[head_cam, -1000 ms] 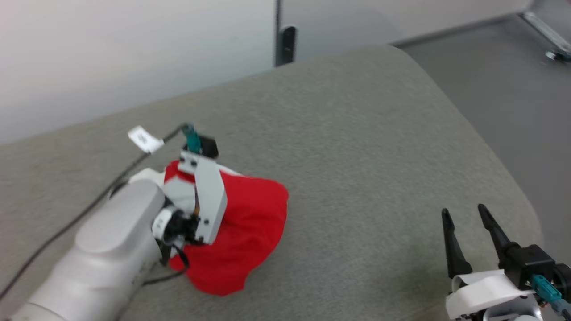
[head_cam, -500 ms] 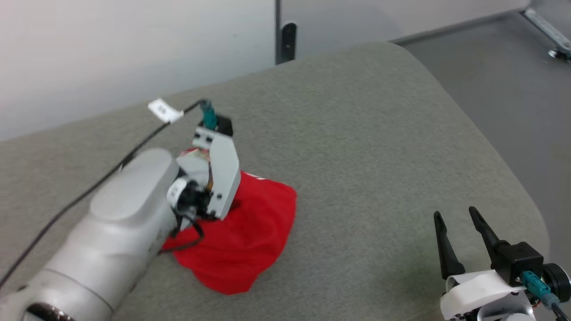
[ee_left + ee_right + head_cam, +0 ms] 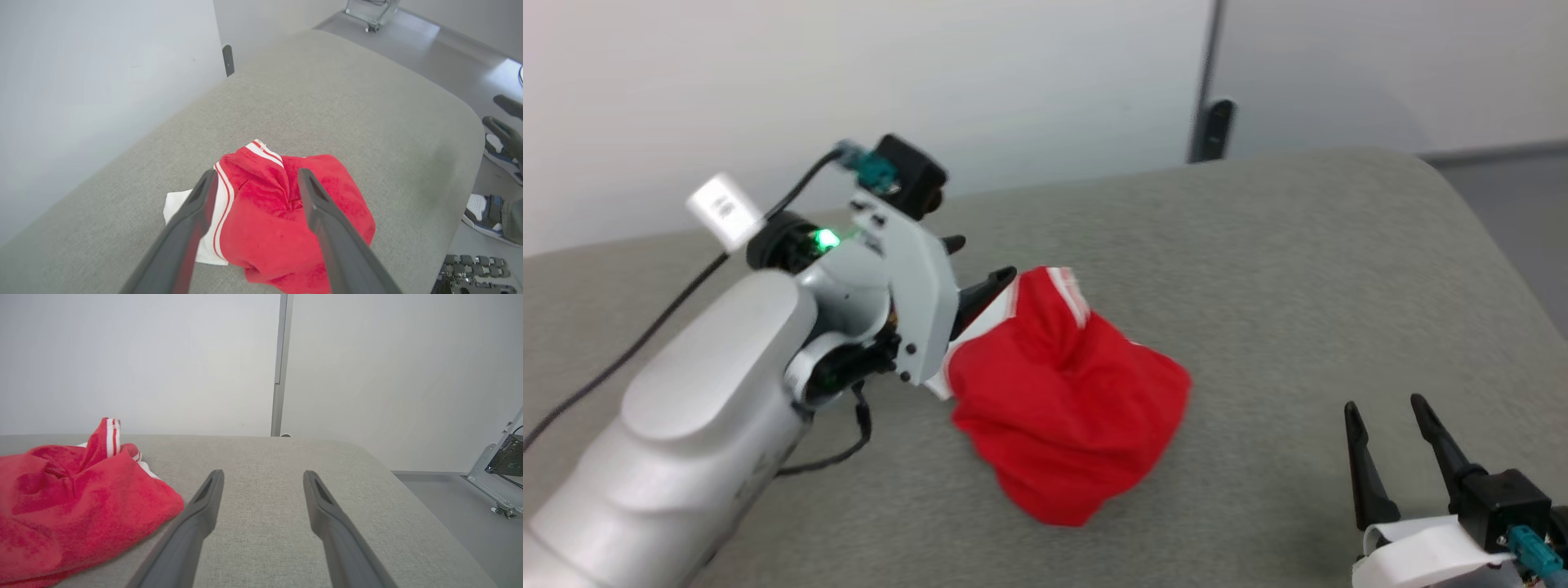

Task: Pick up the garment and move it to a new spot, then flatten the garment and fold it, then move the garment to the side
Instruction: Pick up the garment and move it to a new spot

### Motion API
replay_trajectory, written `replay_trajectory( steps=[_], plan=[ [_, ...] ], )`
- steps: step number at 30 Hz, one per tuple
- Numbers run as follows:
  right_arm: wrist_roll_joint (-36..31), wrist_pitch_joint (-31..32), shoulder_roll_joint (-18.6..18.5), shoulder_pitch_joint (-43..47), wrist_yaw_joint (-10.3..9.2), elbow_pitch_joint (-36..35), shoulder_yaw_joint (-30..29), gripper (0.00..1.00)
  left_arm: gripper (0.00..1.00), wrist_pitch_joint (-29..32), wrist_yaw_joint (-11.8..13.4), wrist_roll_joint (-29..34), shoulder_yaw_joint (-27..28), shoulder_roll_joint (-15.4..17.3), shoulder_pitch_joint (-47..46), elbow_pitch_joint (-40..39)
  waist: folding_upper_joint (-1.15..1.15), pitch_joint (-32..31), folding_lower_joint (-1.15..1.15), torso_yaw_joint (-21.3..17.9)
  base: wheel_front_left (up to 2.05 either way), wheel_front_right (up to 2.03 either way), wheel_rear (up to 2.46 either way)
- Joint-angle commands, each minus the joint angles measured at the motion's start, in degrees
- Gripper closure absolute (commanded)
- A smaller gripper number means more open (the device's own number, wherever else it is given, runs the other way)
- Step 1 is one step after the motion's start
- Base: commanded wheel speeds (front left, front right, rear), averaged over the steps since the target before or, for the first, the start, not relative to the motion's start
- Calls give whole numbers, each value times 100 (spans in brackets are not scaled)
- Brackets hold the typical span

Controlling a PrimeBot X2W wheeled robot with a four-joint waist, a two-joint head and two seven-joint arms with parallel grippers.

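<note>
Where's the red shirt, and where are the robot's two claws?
the garment (image 3: 1070,408), head view, middle of its crumpled red body.
left gripper (image 3: 257,173), left wrist view, midway between its fingertips.
right gripper (image 3: 263,473), right wrist view, midway between its fingertips.

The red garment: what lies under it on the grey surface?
The garment lies crumpled directly on the grey padded surface. A white fold of its own cloth sticks out from beneath one edge. Anything else under the heap is hidden.

Left gripper (image 3: 980,260) and right gripper (image 3: 1385,406), all 4 fingers wide apart
</note>
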Motion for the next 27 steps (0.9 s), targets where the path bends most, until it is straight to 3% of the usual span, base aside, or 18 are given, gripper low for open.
replay_trajectory(
  steps=[1,8,17,21,27],
  plan=[
    [-14,-40,6,110,-6,-17,-5,0,0,-362,-20,45,69,63,228,-115,0,-320,0,673,0,0,0],
    [-22,-89,13,194,-6,27,96,0,0,-2252,-4,279,374,243,1082,-169,0,-503,0,1093,0,0,0],
    [-19,-158,43,304,-6,186,262,0,0,-4290,109,381,640,-8,2349,423,0,-770,0,1295,0,0,0],
    [-59,-208,53,369,-6,197,288,0,0,-4543,233,578,863,-205,2882,528,0,-841,0,1306,0,0,0],
    [-63,-242,68,473,-6,174,273,0,0,-4546,376,1168,1797,-537,3646,120,0,-903,0,1296,0,0,0]
  ],
)
